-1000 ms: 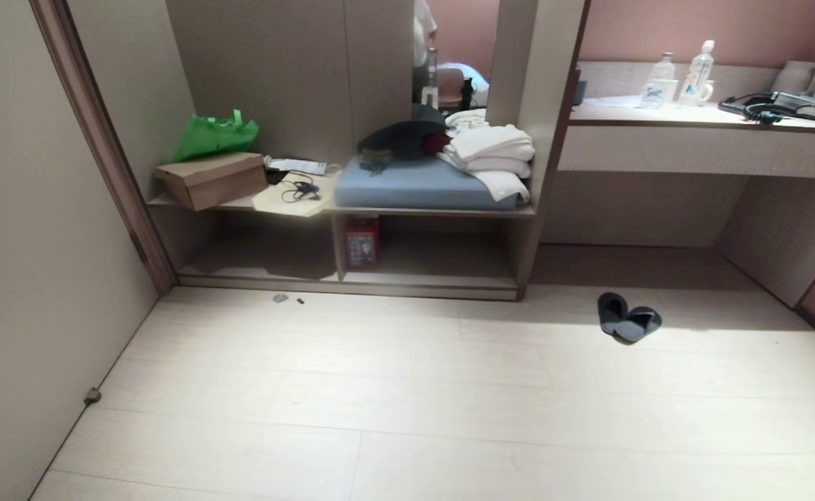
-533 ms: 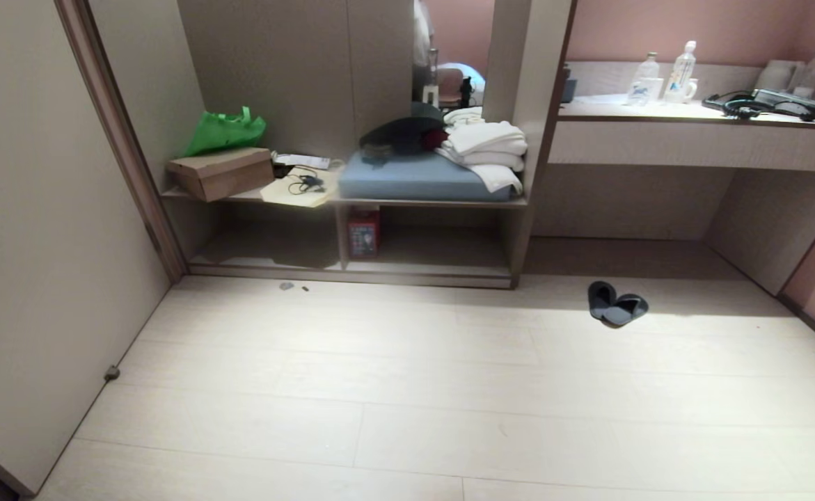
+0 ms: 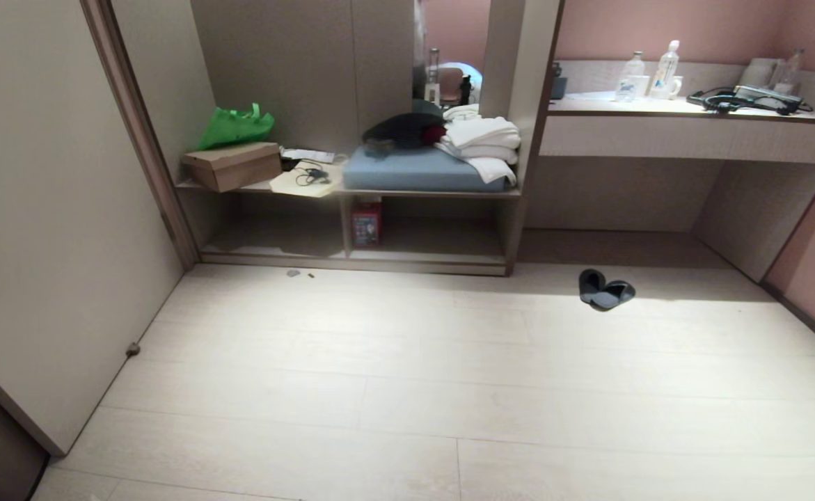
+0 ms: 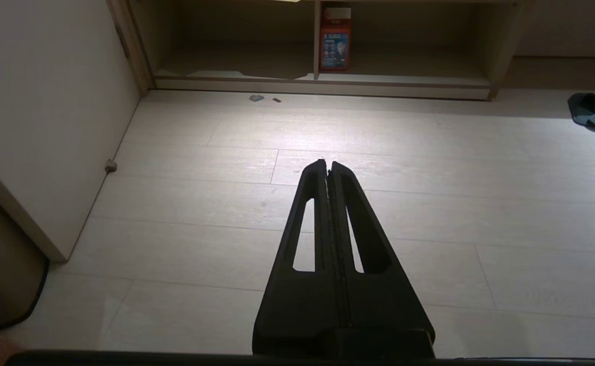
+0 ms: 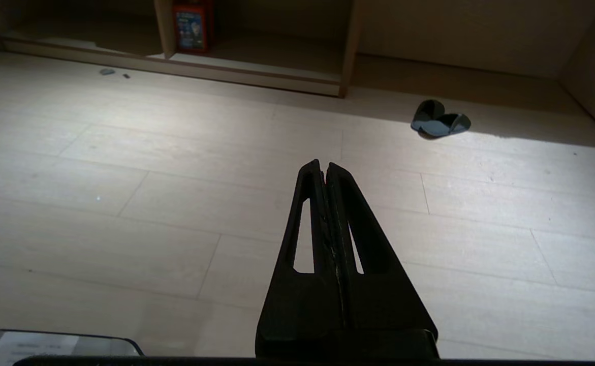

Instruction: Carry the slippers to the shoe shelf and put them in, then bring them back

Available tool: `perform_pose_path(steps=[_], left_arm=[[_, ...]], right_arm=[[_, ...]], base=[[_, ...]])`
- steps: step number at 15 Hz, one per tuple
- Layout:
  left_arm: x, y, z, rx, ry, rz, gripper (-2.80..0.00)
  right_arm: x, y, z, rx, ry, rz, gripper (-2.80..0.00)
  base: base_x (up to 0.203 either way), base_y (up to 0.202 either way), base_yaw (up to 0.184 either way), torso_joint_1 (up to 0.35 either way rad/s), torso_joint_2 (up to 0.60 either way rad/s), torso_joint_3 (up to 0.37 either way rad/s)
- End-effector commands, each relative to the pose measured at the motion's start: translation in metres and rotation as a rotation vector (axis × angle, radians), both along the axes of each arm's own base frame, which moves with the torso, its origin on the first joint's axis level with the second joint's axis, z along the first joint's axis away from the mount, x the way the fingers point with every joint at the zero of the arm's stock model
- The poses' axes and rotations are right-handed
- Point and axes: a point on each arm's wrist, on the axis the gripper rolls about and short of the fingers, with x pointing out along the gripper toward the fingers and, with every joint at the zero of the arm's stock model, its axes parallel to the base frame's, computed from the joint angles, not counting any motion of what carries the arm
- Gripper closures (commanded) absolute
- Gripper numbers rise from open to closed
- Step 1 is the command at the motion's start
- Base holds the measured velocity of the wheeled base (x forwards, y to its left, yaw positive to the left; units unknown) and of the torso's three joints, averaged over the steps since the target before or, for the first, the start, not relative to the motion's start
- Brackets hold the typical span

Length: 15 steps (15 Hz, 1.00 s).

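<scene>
While both arms stay parked low in front of the robot, outside the head view, each wrist camera shows its own gripper over bare floor: the left gripper (image 4: 326,163) has its fingers pressed together on nothing, and the right gripper (image 5: 323,165) is the same, closed and empty.

Farther out, the pale floor (image 3: 407,390) fills most of the head view. The slippers (image 3: 606,290) lie on it ahead and to the right, one partly overlapping the other, just in front of the recess under the long desk (image 3: 685,132) and near the right end post of the built-in unit. To the left of them is the shoe shelf (image 3: 358,240), its two low cubbies split by a divider with a red box against it; nothing of the pair is inside. Above it sit a cardboard box (image 3: 233,165), a green bag (image 3: 235,127), a blue cushion (image 3: 417,170) and folded white towels (image 3: 482,145).

Compared with the earlier pictures, the whole scene has shrunk and slid upward, and more floor and the door edge at the left have appeared. I judge that the camera has gone backward, away from the unit; the things themselves have not moved. For the task this means the slippers are now well apart from both grippers, so an approach must come before any pick-up.
</scene>
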Motion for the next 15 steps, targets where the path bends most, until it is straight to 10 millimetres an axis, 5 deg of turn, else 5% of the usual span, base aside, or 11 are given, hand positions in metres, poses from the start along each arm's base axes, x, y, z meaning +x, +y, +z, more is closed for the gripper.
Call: perform_pose_path(steps=[1, 6, 15], left_arm=[[0.0007, 0.0, -0.002, 0.0, 0.008, 0.0, 0.0], [0.0007, 0.0, -0.002, 0.001, 0.008, 0.0, 0.0], [0.0007, 0.0, -0.0023, 0.003, 0.011, 0.0, 0.0]], right_arm=[[0.0, 0.0, 0.0001, -0.001, -0.001, 0.001, 0.0], [0.0001, 0.0, 0.0001, -0.001, 0.0, 0.001, 0.0], [0.0001, 0.0, 0.0001, -0.005, 0.0, 0.001, 0.0]], base=[[-0.197, 0.0, 0.001, 0.0, 0.0, 0.002], [-0.177, 0.0, -0.001, 0.001, 0.0, 0.004], [0.0, 0.0, 0.0, 0.0, 0.0, 0.0]])
